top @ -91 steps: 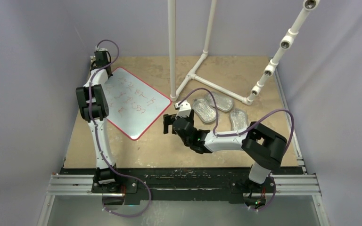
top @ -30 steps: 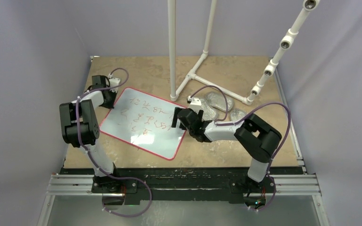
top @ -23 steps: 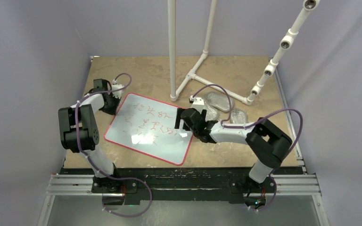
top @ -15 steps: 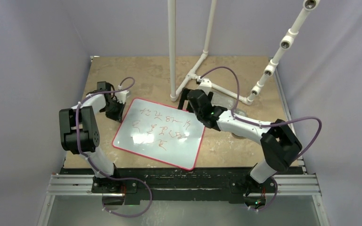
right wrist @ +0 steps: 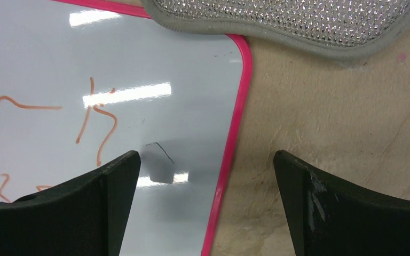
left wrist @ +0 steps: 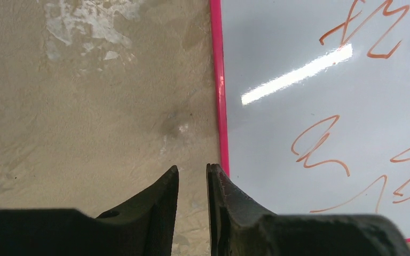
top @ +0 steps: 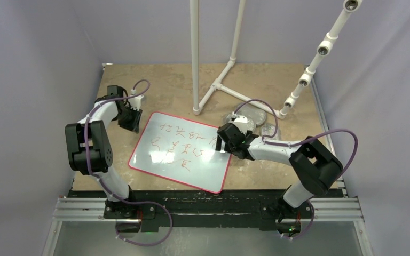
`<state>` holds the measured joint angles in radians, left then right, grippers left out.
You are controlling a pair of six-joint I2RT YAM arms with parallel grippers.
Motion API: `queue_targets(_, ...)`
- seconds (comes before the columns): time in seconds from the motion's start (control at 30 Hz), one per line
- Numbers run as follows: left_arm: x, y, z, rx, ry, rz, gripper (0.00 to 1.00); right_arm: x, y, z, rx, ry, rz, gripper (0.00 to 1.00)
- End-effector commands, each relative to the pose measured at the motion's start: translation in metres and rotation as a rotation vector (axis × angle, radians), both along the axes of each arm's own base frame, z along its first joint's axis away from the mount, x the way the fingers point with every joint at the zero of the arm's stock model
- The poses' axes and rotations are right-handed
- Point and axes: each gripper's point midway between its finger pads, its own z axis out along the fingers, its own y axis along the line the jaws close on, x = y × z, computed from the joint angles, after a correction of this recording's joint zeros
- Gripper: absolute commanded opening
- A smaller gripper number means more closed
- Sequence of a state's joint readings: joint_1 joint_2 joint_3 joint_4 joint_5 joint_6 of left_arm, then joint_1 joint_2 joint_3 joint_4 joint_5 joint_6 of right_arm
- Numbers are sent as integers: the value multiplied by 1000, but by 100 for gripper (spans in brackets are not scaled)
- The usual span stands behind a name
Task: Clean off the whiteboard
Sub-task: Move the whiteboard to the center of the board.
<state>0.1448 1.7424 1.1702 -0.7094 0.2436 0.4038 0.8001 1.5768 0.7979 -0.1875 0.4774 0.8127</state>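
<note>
The whiteboard (top: 181, 165) lies flat on the table, white with a thin red rim and covered in red scribbles (top: 179, 144). My left gripper (top: 132, 121) sits just off its far-left corner. In the left wrist view the left gripper (left wrist: 192, 172) is open by a narrow gap over bare table, and the whiteboard (left wrist: 320, 106) has its rim beside the right finger. My right gripper (top: 220, 143) is at the board's right edge. In the right wrist view the right gripper (right wrist: 207, 160) is wide open and straddles the red rim of the whiteboard (right wrist: 85, 64), holding nothing.
Silvery-grey oval pads (top: 252, 114) lie just beyond the right arm, and one pad (right wrist: 288, 21) touches the board's far-right corner. A white pipe frame (top: 213, 88) stands at the back. A slanted pipe with fittings (top: 315, 58) rises at the right.
The whiteboard slid rightward and toward the near edge. My left gripper let go of its rim and parted slightly. My right arm swung out to the far side, then back to the board's right edge.
</note>
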Motion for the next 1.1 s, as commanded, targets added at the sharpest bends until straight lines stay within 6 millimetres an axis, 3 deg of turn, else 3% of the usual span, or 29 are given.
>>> queue_targets(0.0,15,-1,-2,-27,-28,26,26,-8,15,1,115,10,25,99)
queue_targets(0.3,-7,-1,-37,-18,43,30,23,27,63,16,202,-78,118,99)
queue_targets(0.37,-12,-2,-39,-24,53,28,21,36,72,18,193,-81,134,99)
queue_targets(0.53,-20,-7,-38,-40,62,20,16,64,81,45,157,-159,142,99)
queue_targets(0.7,-30,-14,-29,-75,75,8,12,69,87,65,153,-182,181,99)
queue_targets(0.8,-32,-16,-10,-84,57,-7,12,68,78,83,121,-194,177,99)
queue_targets(0.93,-28,-23,18,-119,19,-8,12,78,47,110,-11,-275,105,99)
queue_targets(1.07,-18,-22,34,-118,-11,18,21,95,29,116,-108,-302,56,94)
